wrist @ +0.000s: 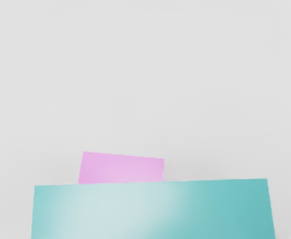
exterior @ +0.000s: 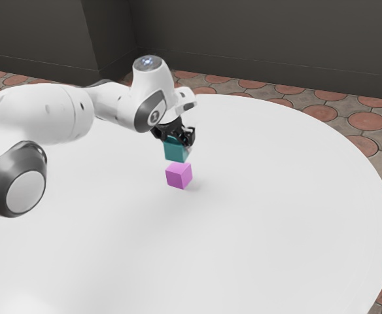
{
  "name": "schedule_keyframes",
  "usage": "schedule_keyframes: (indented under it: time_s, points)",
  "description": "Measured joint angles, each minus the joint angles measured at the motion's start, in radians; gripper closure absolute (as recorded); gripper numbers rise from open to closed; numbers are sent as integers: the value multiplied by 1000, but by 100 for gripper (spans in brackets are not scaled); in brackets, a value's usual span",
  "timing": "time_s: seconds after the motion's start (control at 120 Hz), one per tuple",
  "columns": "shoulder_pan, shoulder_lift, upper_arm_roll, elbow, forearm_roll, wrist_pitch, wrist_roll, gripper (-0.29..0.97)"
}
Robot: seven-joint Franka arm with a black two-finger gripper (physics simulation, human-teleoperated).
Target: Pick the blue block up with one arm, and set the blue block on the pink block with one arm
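Exterior, claw: the claw (exterior: pixel 176 139) is clamped on the blue block (exterior: pixel 176 152), with a finger on each of two sides.
Exterior, blue block: held off the white table (exterior: pixel 276 216), directly above the pink block (exterior: pixel 178 175); I cannot tell whether the two touch.
Wrist, blue block (wrist: pixel 153 209): large, just under the hand.
Wrist, pink block (wrist: pixel 120 168): partly hidden behind the blue block, resting on the table (wrist: pixel 160 74).

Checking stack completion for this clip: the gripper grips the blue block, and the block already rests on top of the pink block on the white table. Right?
Not quite. The gripper does grip the blue block, but the block hangs above the pink block, not resting on it. The exterior view shows the pink block's top face bare. The table is white.
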Motion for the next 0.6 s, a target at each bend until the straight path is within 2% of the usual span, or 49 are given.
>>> schedule_keyframes:
  time_s: [0.2, 0.383, 0.6]
  points:
    - [79, -42, -87, -99, 31, 145, 59, 38]
    - [106, -47, -103, -137, -75, 180, 169, 38]
    - [119, -24, -105, -145, -112, 163, 266, 38]
